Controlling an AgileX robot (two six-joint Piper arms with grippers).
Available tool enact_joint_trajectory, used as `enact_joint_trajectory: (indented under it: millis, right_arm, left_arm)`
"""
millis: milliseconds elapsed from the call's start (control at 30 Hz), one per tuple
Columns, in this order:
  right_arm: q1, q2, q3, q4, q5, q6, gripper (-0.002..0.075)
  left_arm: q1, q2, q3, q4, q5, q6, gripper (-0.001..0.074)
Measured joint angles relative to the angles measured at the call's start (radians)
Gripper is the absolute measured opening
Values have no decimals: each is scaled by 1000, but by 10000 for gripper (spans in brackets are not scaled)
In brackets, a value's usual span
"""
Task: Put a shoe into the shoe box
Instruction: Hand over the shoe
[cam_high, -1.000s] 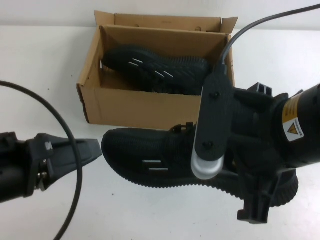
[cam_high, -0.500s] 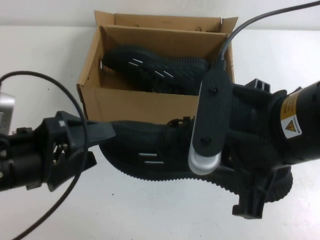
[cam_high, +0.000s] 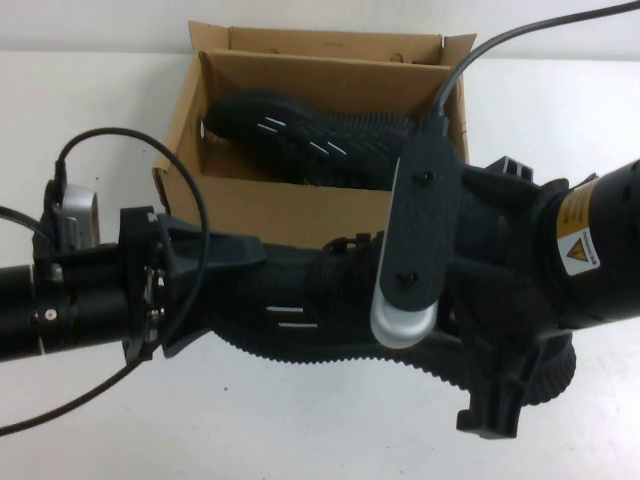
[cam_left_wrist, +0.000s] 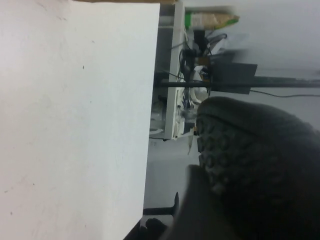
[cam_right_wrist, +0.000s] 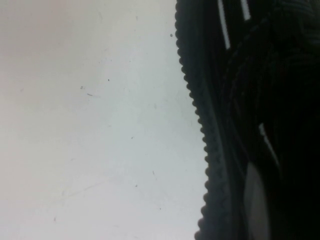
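Observation:
The shoe, a black knit sneaker with white dash marks and a lugged sole, is held up in the air just in front of the shoe box. My right gripper is over its heel end, mostly hidden under the wrist, and holds it; the right wrist view shows the sole edge close up. My left gripper is open with one finger on each side of the toe. The toe fills the lower right of the left wrist view.
The twin shoe lies inside the open brown box, on its side along the back wall. The box flaps stand upright. White table lies in front of the shoe and to the left of the box.
My left gripper has turned and moved right until its fingers straddle the shoe's toe. The right arm and the shoe have shifted slightly left and toward the box.

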Motion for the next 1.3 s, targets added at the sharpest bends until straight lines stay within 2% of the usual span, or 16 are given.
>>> enact_joint_trajectory:
  millis: [33,100,167,333,433,533,600,633,700,867,1133,1300]
  right_arm:
    - [0,0,0,0,-2,0,-4]
    - [0,0,0,2,-2,0,-4]
    - [0,0,0,9,-14,5,-4]
    - [0,-2,0,13,-19,42,27]
    - [0,-2,0,22,-21,97,167]
    - [0,-2,0,55,-2,154,432]
    - [0,-2,0,80,22,179,568]
    - [0,-4,0,98,35,197,612]
    - [0,-13,0,132,51,246,651]
    - [0,-67,0,166,63,505,620]
    - [0,-163,0,139,-64,1162,517]
    - [-14,-159,0,137,-164,1365,509]
  left_arm:
    - [0,7,0,-2,12,10,412]
    - [0,17,0,-2,22,52,221]
    - [0,20,-1,2,17,84,134]
    - [0,23,-2,4,19,115,136]
    - [0,24,-2,6,21,137,135]
    - [0,24,-2,14,23,178,135]
    - [0,24,-2,21,25,217,135]
    - [0,24,-2,22,25,234,135]
    - [0,24,-2,22,25,264,135]
    - [0,24,-2,24,-13,332,135]
    - [0,26,-2,24,-86,416,135]
    - [0,26,-2,24,-78,428,135]
